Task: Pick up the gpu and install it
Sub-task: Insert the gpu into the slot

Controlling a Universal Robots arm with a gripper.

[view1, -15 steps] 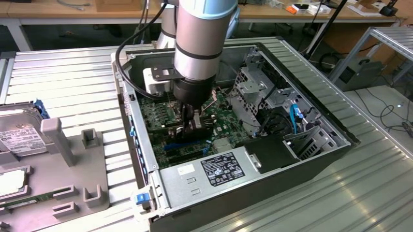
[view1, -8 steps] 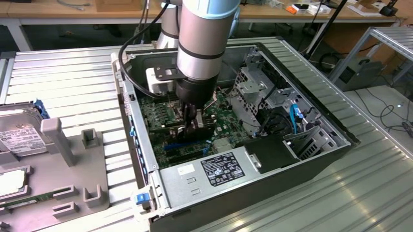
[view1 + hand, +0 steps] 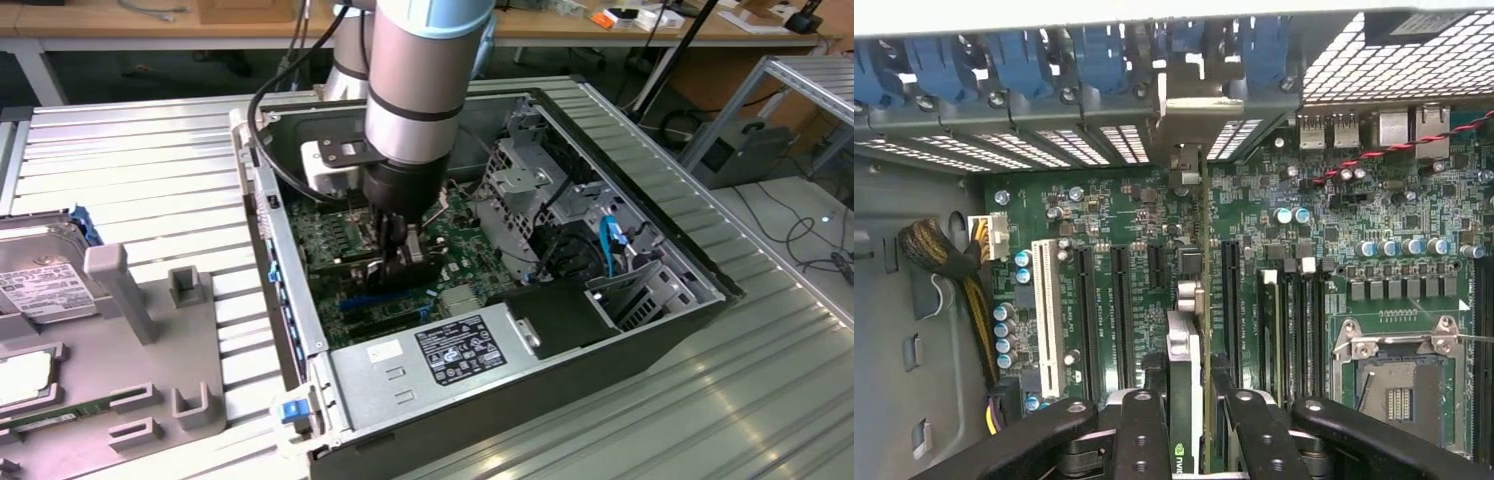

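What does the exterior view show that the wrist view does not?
Exterior only: the whole open computer case, its labelled power supply, and a hard drive on the tray at that view's left. Wrist only: the empty CPU socket and white PCI slot. Both: the end effector gripping the gpu edge-on over the motherboard.

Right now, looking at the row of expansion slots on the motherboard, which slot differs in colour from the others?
The white slot, standing at the end of the row nearest the yellow and black cable bundle. The other slots beside it are black.
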